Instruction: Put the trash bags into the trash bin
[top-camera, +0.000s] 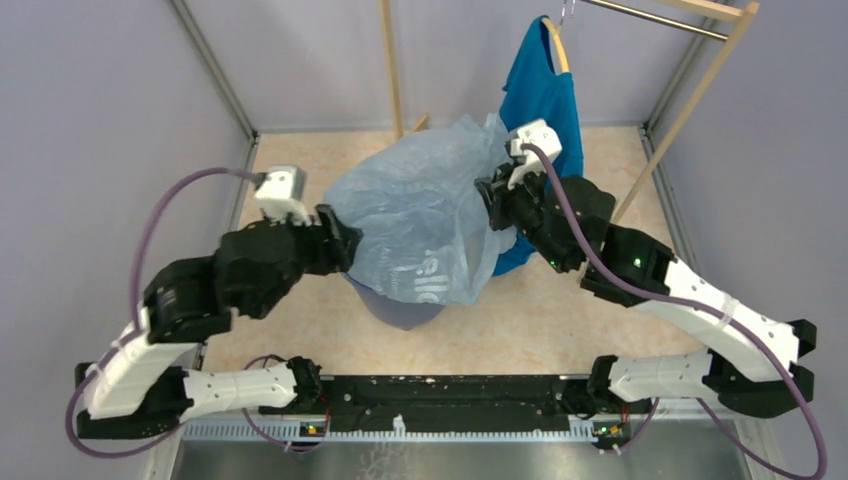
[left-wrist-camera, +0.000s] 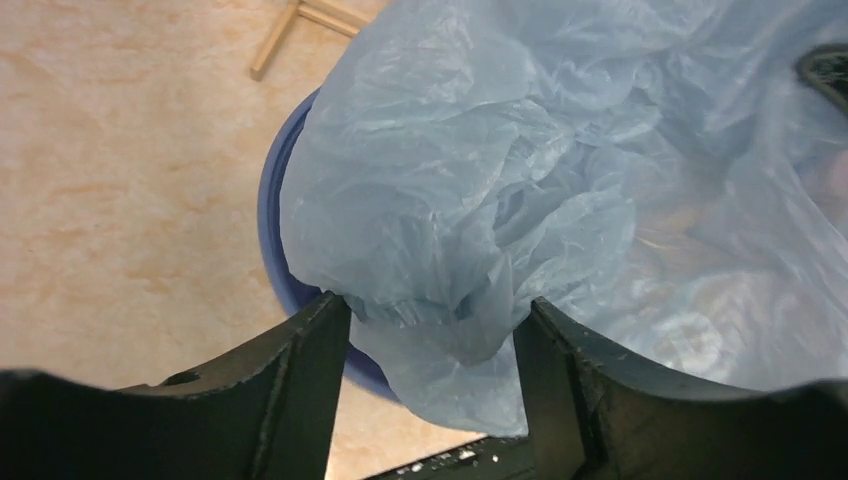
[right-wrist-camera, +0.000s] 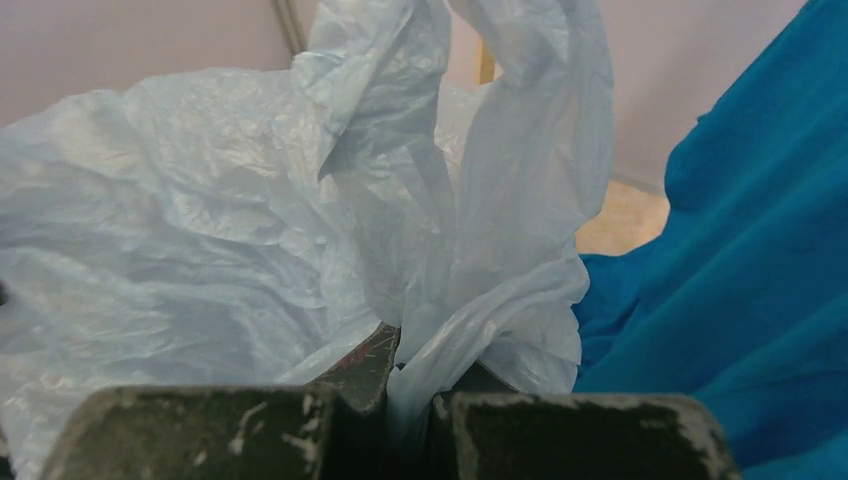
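The trash bag (top-camera: 425, 205), thin, pale blue-grey and crinkly, is spread wide over the round blue trash bin (top-camera: 400, 308), hiding most of it. My left gripper (top-camera: 345, 240) is at the bag's left edge with its jaws wide open. In the left wrist view the bag (left-wrist-camera: 480, 200) hangs in a fold between the open fingers (left-wrist-camera: 310, 350), over the bin's rim (left-wrist-camera: 268, 210). My right gripper (top-camera: 495, 195) is shut on the bag's right edge and holds it up. In the right wrist view the gripper (right-wrist-camera: 415, 375) pinches a gathered strip of the bag (right-wrist-camera: 200, 230).
An opaque bright blue T-shirt (top-camera: 545, 90) hangs on a hanger from a wooden rack (top-camera: 690, 95) at the back right, right beside my right gripper; it also shows in the right wrist view (right-wrist-camera: 740, 260). A wooden post (top-camera: 392, 70) stands behind the bin. Grey walls enclose the table.
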